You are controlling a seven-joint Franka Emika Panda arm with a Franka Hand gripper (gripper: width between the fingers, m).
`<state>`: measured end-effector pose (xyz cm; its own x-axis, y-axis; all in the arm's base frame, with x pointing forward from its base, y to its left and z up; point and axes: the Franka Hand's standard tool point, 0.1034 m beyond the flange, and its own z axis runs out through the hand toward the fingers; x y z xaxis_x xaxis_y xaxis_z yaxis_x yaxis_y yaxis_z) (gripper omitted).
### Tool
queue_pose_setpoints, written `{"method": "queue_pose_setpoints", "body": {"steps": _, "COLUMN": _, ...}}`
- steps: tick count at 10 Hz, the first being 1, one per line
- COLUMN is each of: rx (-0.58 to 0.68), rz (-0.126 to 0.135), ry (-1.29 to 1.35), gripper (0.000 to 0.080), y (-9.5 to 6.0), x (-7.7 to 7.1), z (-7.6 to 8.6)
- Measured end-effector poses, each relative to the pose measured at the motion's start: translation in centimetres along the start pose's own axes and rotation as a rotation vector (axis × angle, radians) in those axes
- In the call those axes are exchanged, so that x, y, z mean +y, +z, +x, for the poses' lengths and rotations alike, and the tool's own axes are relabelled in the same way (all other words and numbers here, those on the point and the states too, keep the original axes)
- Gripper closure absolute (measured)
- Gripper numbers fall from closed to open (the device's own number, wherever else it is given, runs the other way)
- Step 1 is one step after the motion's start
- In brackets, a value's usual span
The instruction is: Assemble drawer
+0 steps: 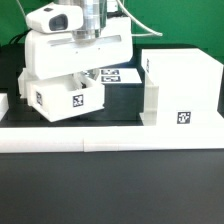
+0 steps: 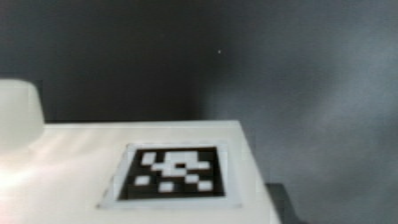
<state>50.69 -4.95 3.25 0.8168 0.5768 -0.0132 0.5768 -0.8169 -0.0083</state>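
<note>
A small white drawer tray (image 1: 62,97) with a square tag hangs tilted right under my gripper (image 1: 72,80), towards the exterior view's left. The white hand covers the fingers there but for a dark tip, and the tray's tilt fits a grip on its top wall. In the wrist view the tray's white face (image 2: 71,160) and its tag (image 2: 175,172) fill the lower part very close. A rounded white part (image 2: 15,112) shows beside it, and no fingertip shows. The tall boxy shell (image 1: 185,85) stands at the exterior view's right, tag facing front, a little apart from the tray.
The marker board (image 1: 118,74) lies flat behind the tray, between it and the shell. The long low white border wall (image 1: 110,143) runs along the front. Another white part (image 1: 4,102) sits at the exterior view's far left edge. The table is black.
</note>
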Motion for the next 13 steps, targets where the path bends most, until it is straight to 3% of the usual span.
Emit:
{"method": "queue_pose_setpoints", "body": {"steps": 3, "rx": -0.008, "rz": 0.013, "ry": -0.161, "gripper": 0.0757, "y": 0.8, "x": -0.9, "z": 0.7}}
{"method": "queue_pose_setpoints", "body": {"steps": 9, "rx": -0.029, "rz": 0.004, "ry": -0.559, "gripper": 0.0757, "y": 0.8, "x": -0.3, "z": 0.3}}
{"method": "queue_pose_setpoints", "body": {"steps": 10, "rx": -0.043, "rz": -0.002, "ry": -0.647, "gripper": 0.0757, "y": 0.7, "x": -0.4, "z": 0.6}}
{"method": "queue_pose_setpoints", "body": {"steps": 13, "rx": -0.082, "rz": 0.012, "ry": -0.837, "gripper": 0.0757, "y": 0.7, "x": -0.5, "z": 1.8}}
